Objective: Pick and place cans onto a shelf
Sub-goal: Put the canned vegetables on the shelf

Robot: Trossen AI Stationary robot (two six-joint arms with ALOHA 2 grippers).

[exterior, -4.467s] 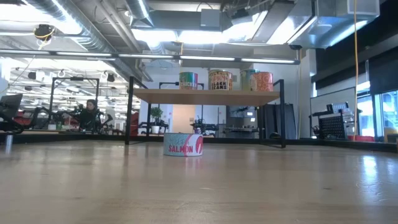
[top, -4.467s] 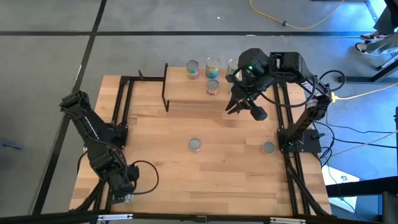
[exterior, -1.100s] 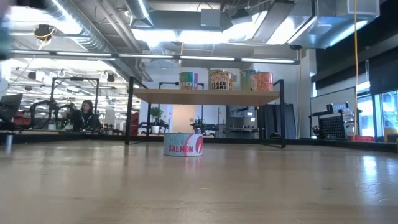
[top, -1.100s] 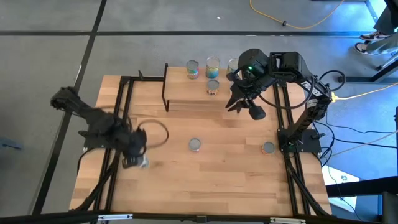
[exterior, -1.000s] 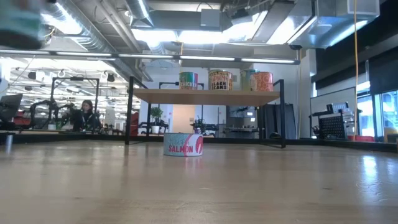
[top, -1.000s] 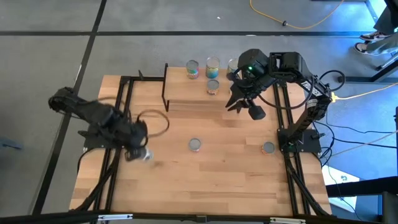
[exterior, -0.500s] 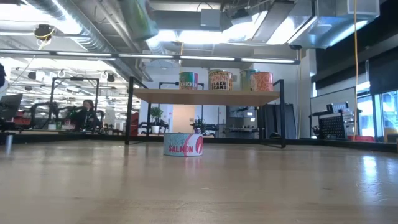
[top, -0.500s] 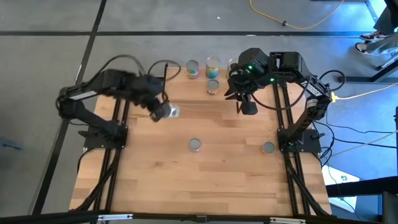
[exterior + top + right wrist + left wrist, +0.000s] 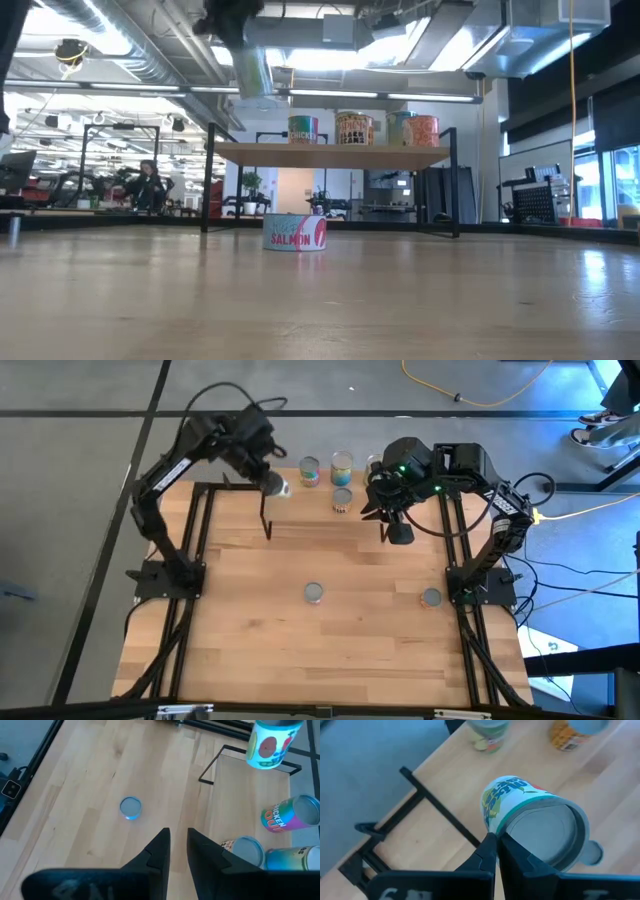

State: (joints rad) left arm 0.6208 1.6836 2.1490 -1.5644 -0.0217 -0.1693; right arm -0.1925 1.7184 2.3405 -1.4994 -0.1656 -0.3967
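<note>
At the shelf's left end: left gripper [image 9: 268, 482] is held in the air, fingers clamped together on the rim of a white-and-green can [image 9: 277, 486] carried on its side.
Held can, look: a white label with green and blue print is seen in the left wrist view [image 9: 520, 805], its grey metal end turned to the camera; the wording cannot be read, and the fingers [image 9: 487, 856] cover part of the rim.
Same can, low view: only a blurred pale shape [image 9: 252, 70] under the dark arm is made out, above the shelf's left end.
Shelf [image 9: 300, 525]: a light-wood top on thin black legs, set at the table's far side; in the low view [image 9: 330, 154] it is seen edge-on.
Cans on the shelf: a purple-labelled can [image 9: 309, 471], a yellow-green can [image 9: 342, 463] and a small can [image 9: 342, 499] are seen from above; further ones are partly hidden behind the right arm.
Right gripper [image 9: 384, 518]: held over the shelf's right part, fingers [image 9: 159, 851] parted a little, nothing between them.
Cans on the table [image 9: 350, 650]: a flat tin [image 9: 314, 593] near the centre, read as SALMON in the low view [image 9: 295, 232]; another flat tin [image 9: 431, 597] by the right rail.
Background: a seated person [image 9: 148, 185] is seen far off, details unclear.
</note>
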